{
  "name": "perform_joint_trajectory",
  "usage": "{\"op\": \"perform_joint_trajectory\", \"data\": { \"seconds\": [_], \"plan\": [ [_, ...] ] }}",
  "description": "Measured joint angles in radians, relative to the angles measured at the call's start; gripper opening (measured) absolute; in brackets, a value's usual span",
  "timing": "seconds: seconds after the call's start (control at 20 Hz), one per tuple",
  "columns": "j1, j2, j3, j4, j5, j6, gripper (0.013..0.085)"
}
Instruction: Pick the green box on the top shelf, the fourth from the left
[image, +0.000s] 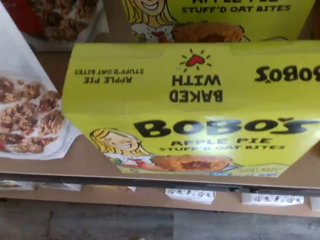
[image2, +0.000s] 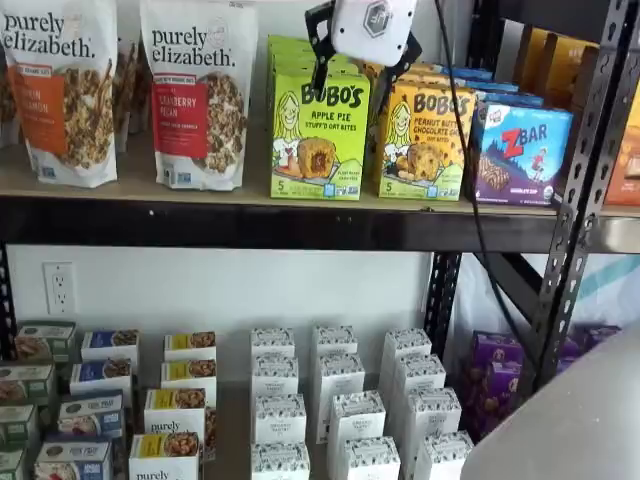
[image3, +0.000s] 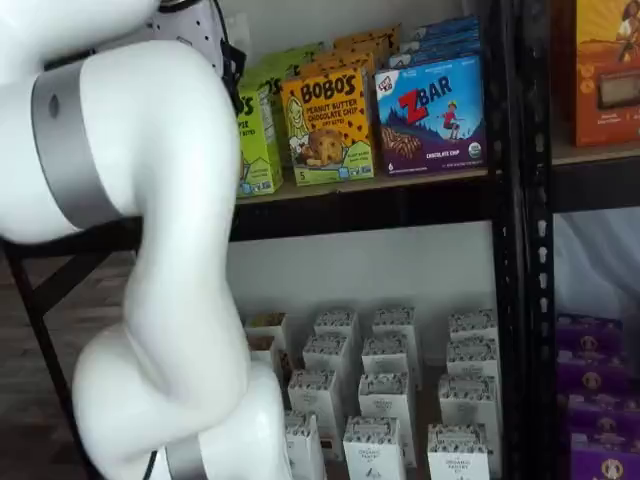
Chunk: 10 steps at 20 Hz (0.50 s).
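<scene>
Wrist view fills with the green box (image: 195, 107), likely light, stiff, crushable card; best pinched across its side walls by the gripper (image2: 365, 55), jaws spread wide, empty.

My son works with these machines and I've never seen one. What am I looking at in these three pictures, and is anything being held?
It is a white robot arm picking groceries. Two pictures face the shelves from the front; the third looks down from a camera on the arm's wrist. The white gripper with black fingers hangs over the lime-green Bobo's apple pie carton on the tan wooden top shelf, beside granola bags, a yellow-orange Bobo's box and a blue ZBar box. The fingers stand apart, and nothing is held yet.
</scene>
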Motion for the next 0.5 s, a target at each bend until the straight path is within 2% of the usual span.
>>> {"op": "perform_joint_trajectory", "data": {
  "seconds": [0.5],
  "plan": [
    [-0.014,0.062,-0.034,-0.016,0.003,-0.009,0.085]
  ]
}}
